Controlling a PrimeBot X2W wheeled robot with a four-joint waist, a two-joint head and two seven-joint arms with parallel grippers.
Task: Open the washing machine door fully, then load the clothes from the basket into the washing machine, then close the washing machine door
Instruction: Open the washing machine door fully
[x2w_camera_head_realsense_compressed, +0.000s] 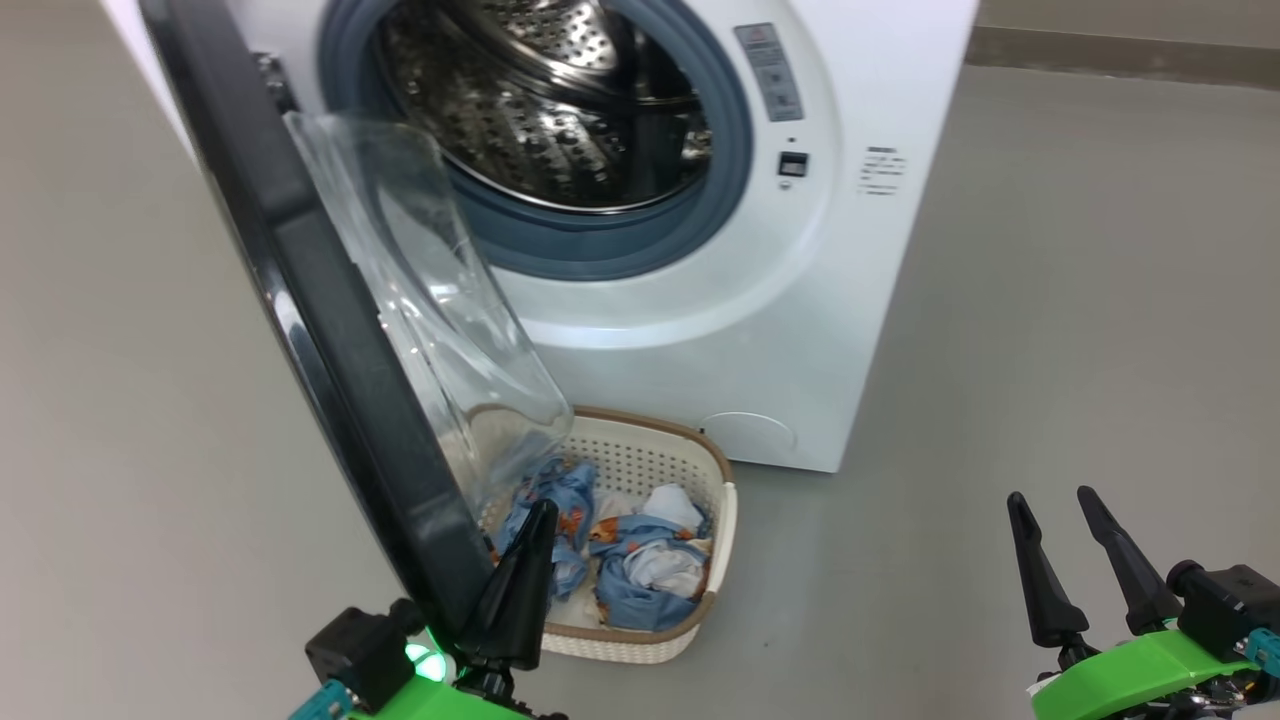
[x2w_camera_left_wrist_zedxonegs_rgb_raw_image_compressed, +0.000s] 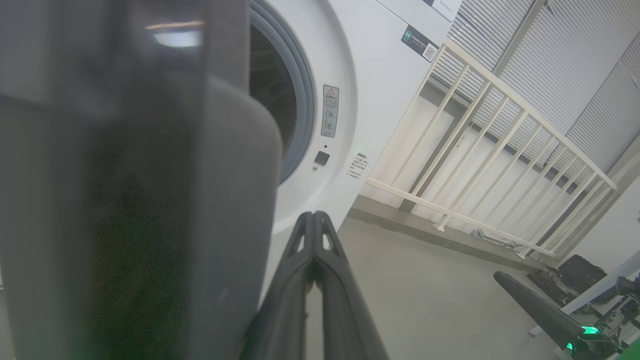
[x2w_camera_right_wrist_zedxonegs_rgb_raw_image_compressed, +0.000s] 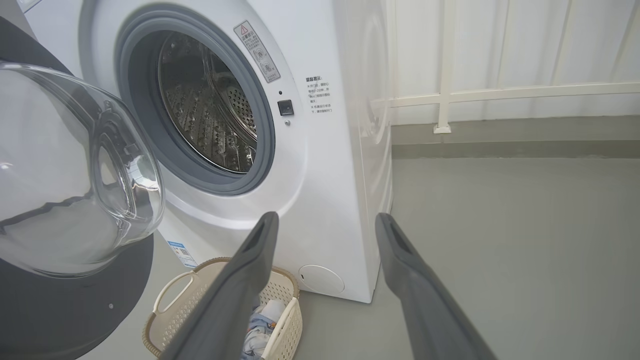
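One washing machine (x2w_camera_head_realsense_compressed: 700, 330), one door (x2w_camera_head_realsense_compressed: 330, 330), one basket (x2w_camera_head_realsense_compressed: 728, 510), at least two clothes (x2w_camera_head_realsense_compressed: 640, 575), tangled beyond a sure count, and two grippers: left gripper (x2w_camera_head_realsense_compressed: 540, 515), right gripper (x2w_camera_head_realsense_compressed: 1050, 495)

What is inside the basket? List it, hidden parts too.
The basket holds crumpled light-blue clothes with orange prints and white parts. The open washing machine door covers its left end; anything there, or under the pile, is hidden.
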